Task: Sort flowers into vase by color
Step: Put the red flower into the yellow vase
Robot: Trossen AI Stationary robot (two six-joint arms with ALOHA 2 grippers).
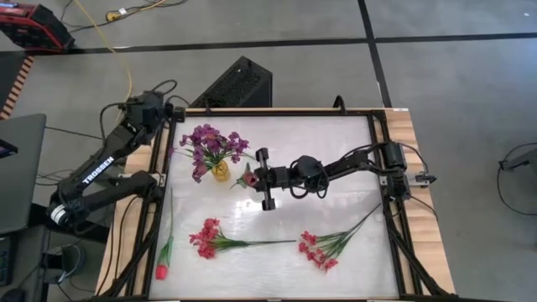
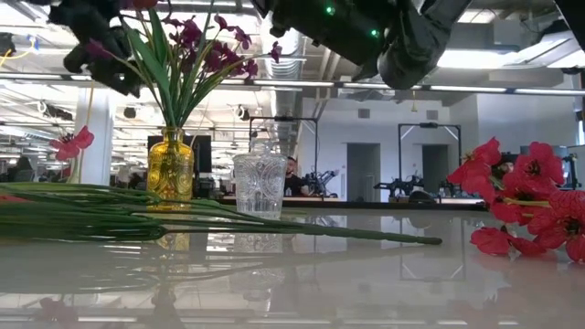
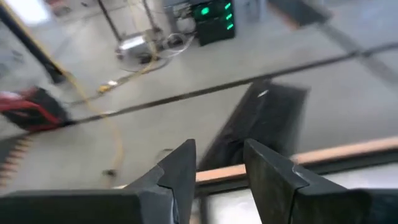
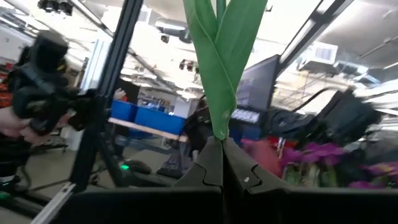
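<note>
A yellow vase (image 1: 220, 173) (image 2: 171, 164) on the table holds purple blossom sprays (image 1: 211, 143). In the low view an empty clear glass vase (image 2: 260, 183) stands right of it. My right gripper (image 1: 255, 177) (image 4: 222, 146) is beside the yellow vase, high above the table, shut on a flower with green leaves (image 4: 217, 68); a red blossom (image 1: 246, 179) shows at its tip. Two red-pink sprays (image 1: 208, 238) (image 1: 319, 250) and a red tulip (image 1: 161, 270) lie flat on the table. My left gripper (image 1: 178, 111) (image 3: 217, 162) hovers open at the table's far left corner. My right gripper pinches the flower's green stem and leaf base (image 4: 217, 134) between its two shut fingers. It reaches in level from the table's right side, and its fingers lie across the stem. The flower is lifted clear of the table; its leaves stand out past the fingers.
The red tulip's stem (image 1: 170, 218) runs along the table's left edge. The sprays' stems (image 1: 268, 243) (image 1: 361, 220) cross the near half. A black case (image 1: 239, 84) sits beyond the far edge. Bare table lies between the vases and the right arm's base (image 1: 393, 164).
</note>
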